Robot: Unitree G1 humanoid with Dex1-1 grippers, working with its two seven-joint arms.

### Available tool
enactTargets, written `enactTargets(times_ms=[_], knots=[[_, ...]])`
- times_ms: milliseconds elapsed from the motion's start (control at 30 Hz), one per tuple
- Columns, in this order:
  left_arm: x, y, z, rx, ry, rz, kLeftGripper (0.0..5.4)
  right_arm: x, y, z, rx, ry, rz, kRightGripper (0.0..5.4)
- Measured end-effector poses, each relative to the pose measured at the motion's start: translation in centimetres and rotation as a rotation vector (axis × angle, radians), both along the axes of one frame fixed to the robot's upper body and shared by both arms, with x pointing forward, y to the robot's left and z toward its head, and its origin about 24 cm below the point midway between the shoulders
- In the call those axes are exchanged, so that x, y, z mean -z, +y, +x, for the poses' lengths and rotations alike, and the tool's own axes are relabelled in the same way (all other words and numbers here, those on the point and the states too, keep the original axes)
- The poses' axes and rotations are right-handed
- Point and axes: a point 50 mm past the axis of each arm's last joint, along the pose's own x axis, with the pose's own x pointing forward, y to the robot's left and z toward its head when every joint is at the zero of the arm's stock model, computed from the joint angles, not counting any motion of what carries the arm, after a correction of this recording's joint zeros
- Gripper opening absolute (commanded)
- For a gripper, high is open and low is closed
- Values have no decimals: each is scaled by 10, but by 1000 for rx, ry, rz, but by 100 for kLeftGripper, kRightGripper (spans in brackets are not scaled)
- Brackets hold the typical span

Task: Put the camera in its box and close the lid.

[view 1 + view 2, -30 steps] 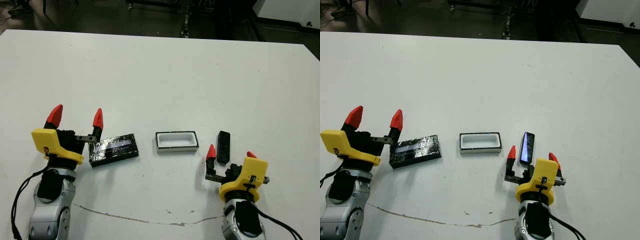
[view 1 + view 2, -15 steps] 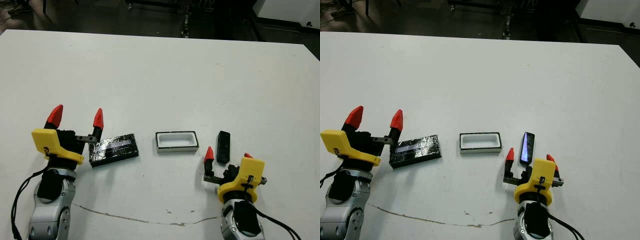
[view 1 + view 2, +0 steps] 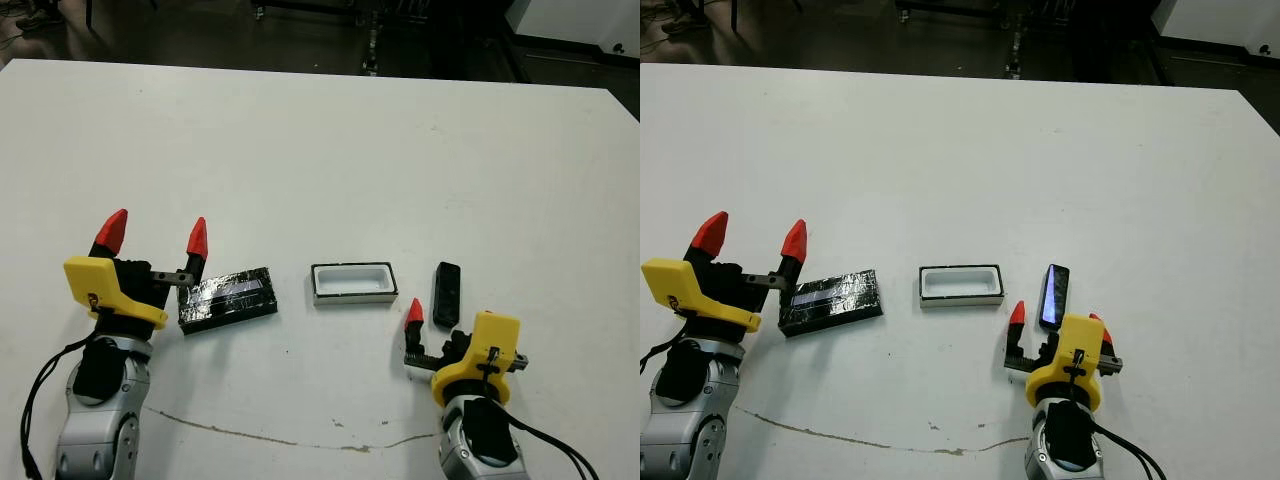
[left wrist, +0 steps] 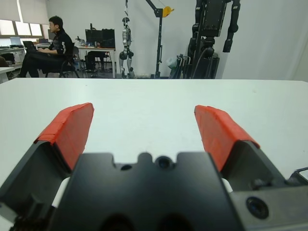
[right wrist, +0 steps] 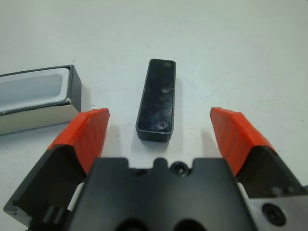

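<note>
The camera (image 5: 157, 99) lies flat on the white table (image 3: 320, 150), just right of the box (image 3: 353, 283) and apart from it, its long axis pointing away from the robot. It looks like a small, stiff, light bar with smooth, probably slippery sides, so a pinch across its narrow width near the middle seems the safest hold. The right gripper (image 5: 160, 132) sits just short of the camera's near end, fingers spread wide and holding nothing, lined up to straddle it. The left gripper (image 3: 153, 238) is also wide and empty, beside the lid (image 3: 228, 298), which lies left of the box. The table around all three is bare, with ample room before any edge.
</note>
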Motion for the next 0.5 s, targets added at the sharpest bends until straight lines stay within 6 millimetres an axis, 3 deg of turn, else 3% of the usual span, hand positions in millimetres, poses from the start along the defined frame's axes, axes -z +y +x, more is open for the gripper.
enactTargets(times_ms=[500], knots=[[0, 0, 0, -2, 1, 11, 536, -1, 1, -1, 2, 41, 15, 540]])
